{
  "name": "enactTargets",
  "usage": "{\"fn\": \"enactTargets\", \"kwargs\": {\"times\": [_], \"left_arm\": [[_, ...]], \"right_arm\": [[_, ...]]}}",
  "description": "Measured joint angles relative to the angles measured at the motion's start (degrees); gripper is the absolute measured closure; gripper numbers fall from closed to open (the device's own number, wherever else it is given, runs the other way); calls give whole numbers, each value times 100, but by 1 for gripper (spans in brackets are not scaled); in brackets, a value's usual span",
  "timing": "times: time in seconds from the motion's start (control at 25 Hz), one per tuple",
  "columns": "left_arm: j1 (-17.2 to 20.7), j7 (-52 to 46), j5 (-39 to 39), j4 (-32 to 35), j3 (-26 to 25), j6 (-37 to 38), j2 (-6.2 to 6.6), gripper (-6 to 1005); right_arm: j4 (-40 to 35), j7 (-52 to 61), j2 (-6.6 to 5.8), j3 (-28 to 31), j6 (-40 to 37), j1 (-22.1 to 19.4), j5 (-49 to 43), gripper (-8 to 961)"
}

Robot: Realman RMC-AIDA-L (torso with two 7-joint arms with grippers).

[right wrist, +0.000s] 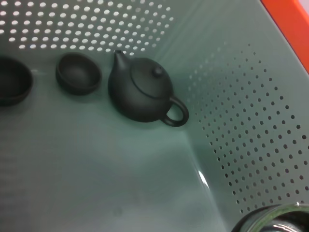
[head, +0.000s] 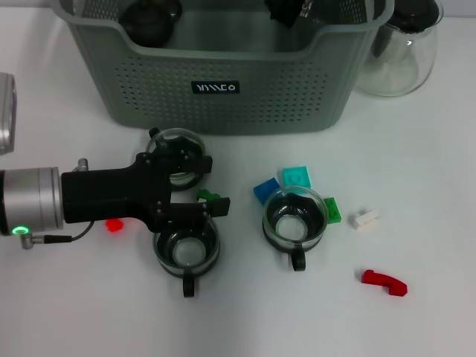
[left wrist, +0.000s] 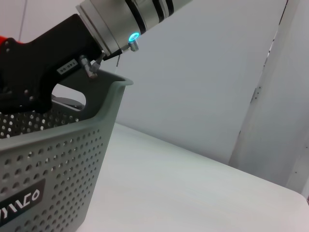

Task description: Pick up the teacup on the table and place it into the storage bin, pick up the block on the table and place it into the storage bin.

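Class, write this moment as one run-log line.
left gripper: open over teacups | right gripper: over storage bin | blocks: on table

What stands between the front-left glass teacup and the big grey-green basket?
Another clear glass teacup stands between them, just before the grey-green perforated plastic storage bin; the black left gripper hovers over both teacups.

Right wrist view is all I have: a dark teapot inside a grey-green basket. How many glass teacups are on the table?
Observer: Three, all in front of the storage bin: the far teacup, the near teacup and the right teacup.
Operator: Where is the left gripper?
Observer: The left gripper hangs open above the table, between the far and near teacups.
Operator: And my right gripper?
Observer: The right gripper is over the far part of the storage bin.
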Motion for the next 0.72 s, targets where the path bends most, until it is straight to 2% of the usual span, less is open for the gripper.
{"fn": "enactTargets", "kwargs": {"times": [0.72], "left_arm": [[15,0,0,-3,-6,0,-7,187]], "right_arm": [[5,564,-3,43,-274,-15,46,890]]}}
